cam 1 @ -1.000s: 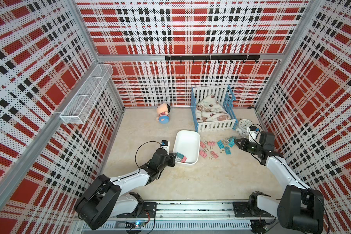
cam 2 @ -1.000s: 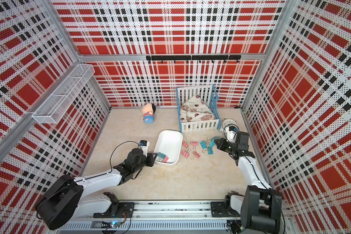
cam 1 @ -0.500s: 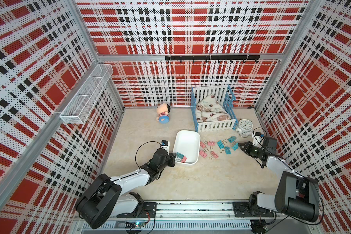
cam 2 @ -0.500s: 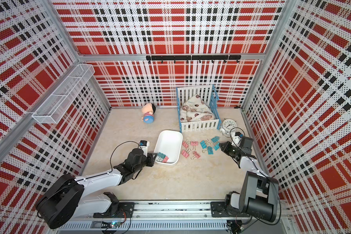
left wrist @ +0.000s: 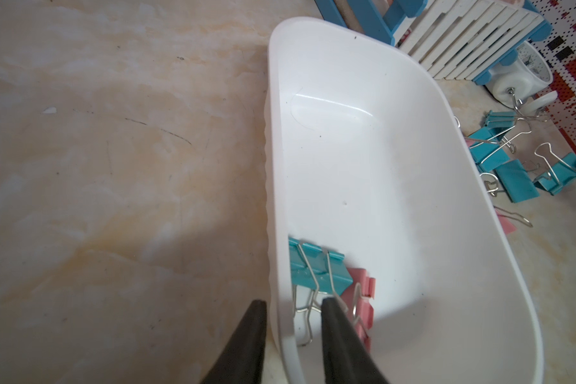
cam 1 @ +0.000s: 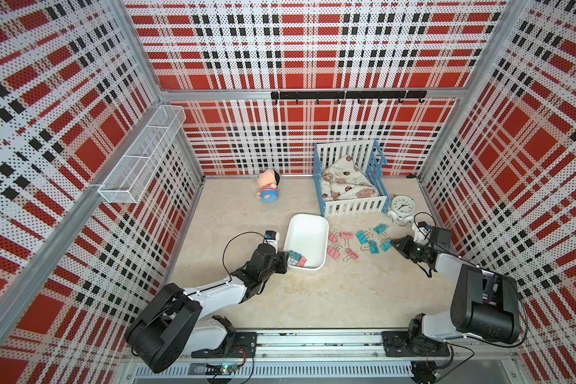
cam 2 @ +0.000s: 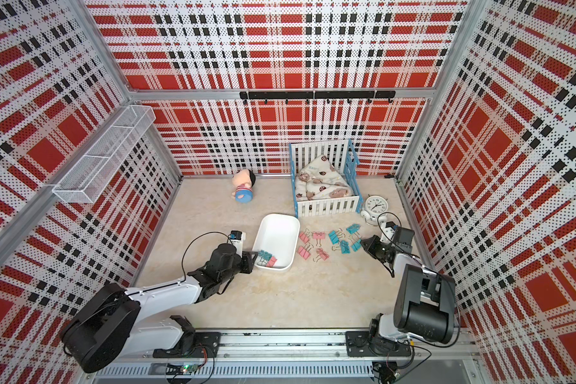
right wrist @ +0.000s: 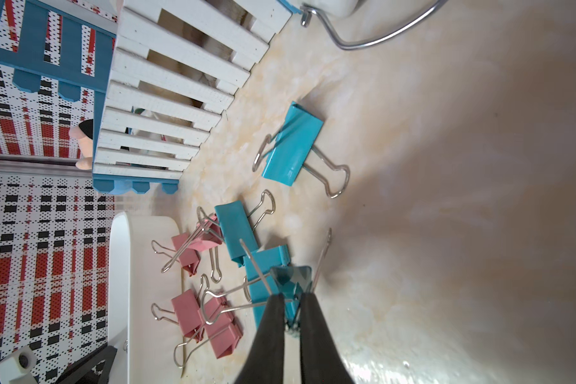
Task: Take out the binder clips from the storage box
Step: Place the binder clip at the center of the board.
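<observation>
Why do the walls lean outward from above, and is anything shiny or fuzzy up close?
Both top views: a wide lens splays the straight wall frames; lighting even. Left wrist view: glare streak on the storage box, soft shadow beside the left hand. Right wrist view: right hand and its teal clip slightly out of focus.

We find no word, brand or label that we can read. The alarm clock [cam 1: 401, 207], at two o'clock on the bench [cam 1: 313, 299], bears dial numerals too small to make out; faint blue print on the blanket [cam 1: 344, 173] blurs.
</observation>
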Tool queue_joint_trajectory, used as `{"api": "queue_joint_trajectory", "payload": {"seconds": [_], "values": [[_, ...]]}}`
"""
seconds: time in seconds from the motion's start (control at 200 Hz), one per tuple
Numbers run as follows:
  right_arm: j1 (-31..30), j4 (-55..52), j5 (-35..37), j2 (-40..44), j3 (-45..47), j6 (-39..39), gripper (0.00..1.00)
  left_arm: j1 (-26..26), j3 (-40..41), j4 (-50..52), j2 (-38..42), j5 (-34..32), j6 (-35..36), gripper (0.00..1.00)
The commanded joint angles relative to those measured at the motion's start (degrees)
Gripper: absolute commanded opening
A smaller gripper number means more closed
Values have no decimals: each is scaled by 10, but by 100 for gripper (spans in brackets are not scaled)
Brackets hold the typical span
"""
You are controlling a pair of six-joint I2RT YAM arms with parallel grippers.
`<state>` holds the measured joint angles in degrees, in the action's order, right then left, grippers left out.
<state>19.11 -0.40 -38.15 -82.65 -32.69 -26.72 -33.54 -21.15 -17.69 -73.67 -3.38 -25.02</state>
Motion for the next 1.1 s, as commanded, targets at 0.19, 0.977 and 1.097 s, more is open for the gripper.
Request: {"api": "queue_joint_trajectory", "payload": {"seconds": [0.19,0.977,1.097], "values": [[17,-8,22,-27,4,11,11,6,-20,-10,-25,7,15,35],[24,-65,56,-10,2,12,23,6,-7,-4,3,1,15,34],[20,-100,61,44,-15,13,26,6,-3,-5,8,-2,14,34]]}}
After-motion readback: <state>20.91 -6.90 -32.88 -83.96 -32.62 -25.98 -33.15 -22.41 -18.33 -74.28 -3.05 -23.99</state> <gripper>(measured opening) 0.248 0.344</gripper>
